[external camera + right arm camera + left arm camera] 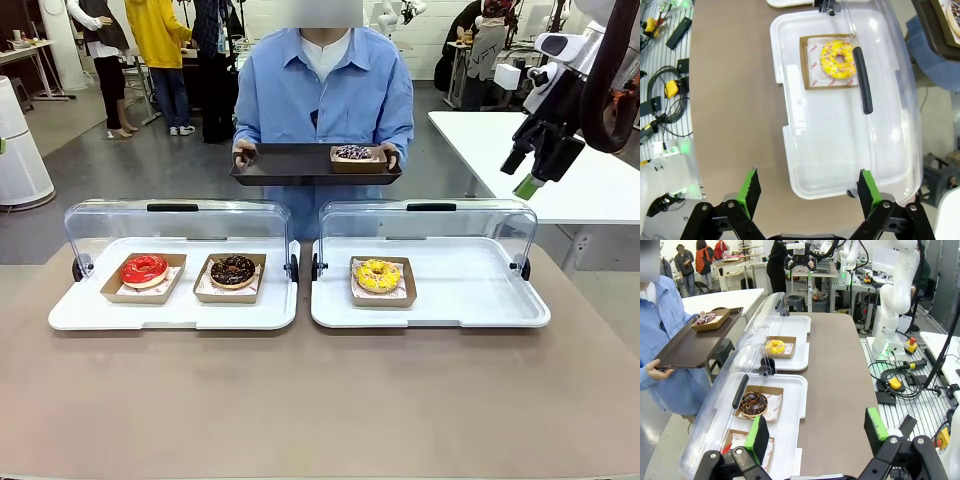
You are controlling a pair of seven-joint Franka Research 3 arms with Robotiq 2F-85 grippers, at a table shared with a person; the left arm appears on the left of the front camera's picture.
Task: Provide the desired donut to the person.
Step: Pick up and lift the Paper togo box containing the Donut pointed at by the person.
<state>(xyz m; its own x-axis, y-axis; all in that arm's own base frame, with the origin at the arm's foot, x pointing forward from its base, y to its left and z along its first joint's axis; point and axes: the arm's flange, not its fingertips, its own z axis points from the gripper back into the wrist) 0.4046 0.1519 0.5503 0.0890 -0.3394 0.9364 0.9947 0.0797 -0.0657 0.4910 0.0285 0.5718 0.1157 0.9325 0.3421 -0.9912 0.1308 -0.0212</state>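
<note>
The person (322, 95) stood at the table's (320, 400) far edge, holding a dark tray (280, 166) with 1 sprinkled donut (353, 152) on it. The left gripper (816, 432) and the right gripper (809, 187) were both spread wide, holding nothing, raised near the table's left and right edges.

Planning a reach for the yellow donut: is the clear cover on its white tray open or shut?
Open: the clear domed plastic cover is rolled back behind the yellow-glazed donut, leaving it uncovered.

On the brown table (320, 400), the white plastic left tray (170, 312) lies beside the right tray (470, 290); behind the 2, the person (325, 95) holds a dark rectangular tray (285, 160).
</note>
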